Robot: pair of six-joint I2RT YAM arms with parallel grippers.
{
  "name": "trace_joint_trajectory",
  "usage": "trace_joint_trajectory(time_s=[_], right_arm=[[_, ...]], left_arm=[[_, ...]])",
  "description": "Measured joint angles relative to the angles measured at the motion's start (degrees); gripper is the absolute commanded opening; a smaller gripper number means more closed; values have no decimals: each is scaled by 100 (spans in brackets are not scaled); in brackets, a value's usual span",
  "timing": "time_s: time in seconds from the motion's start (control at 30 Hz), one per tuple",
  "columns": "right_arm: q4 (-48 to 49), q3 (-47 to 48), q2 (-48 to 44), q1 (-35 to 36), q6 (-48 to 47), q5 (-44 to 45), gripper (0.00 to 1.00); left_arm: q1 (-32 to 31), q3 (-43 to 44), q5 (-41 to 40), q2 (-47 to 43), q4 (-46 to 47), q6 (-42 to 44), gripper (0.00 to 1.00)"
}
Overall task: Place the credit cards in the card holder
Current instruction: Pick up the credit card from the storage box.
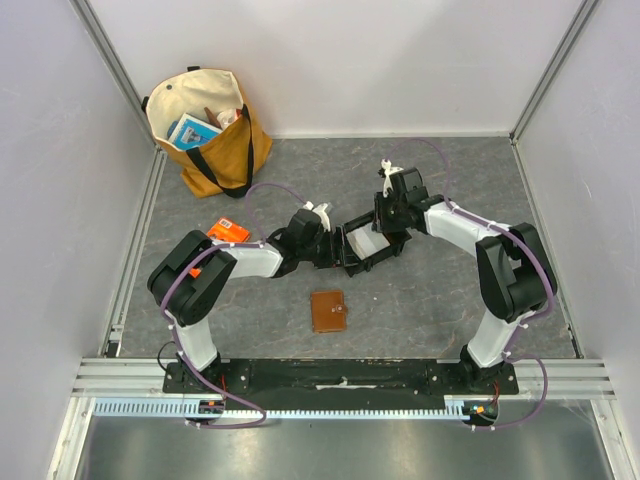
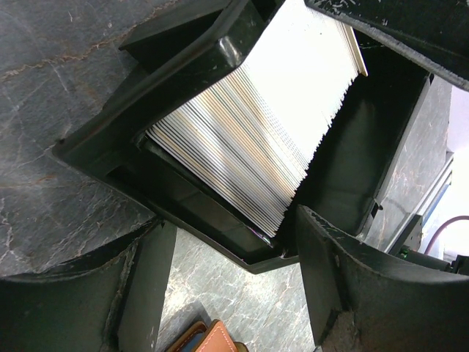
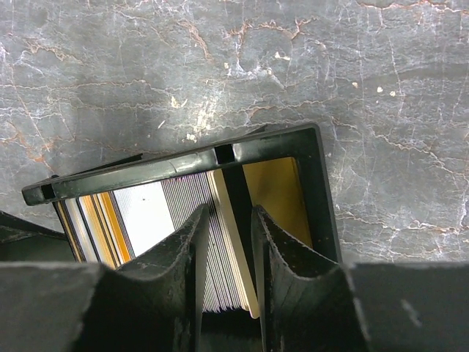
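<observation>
Dozens of credit cards [image 2: 256,125] stand on edge, packed in a black tray [image 3: 220,155] in the middle of the desk [image 1: 450,200]. The right tool [image 3: 229,211] dips into the stack with its fingers narrowed around a few cards; I cannot tell whether they pinch. The left tool [image 2: 227,220] stands wide open, its fingers either side of the tray's corner. At 7 o'clock from the tray lies the brown card holder [image 1: 328,310], folded shut. At 10 o'clock a tote bag [image 1: 225,160] holds a blue box [image 1: 190,132].
</observation>
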Motion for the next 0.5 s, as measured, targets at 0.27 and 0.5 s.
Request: trace_joint_trajectory(time_s=[0.27,0.5], right_arm=[[-2,-28,-61,-114,-2,-197,22],[-7,-35,-96,-264,-17,-452,16]], left_arm=[[0,20,7,0,-61,2,71],[0,24,15,0,-70,2,71]])
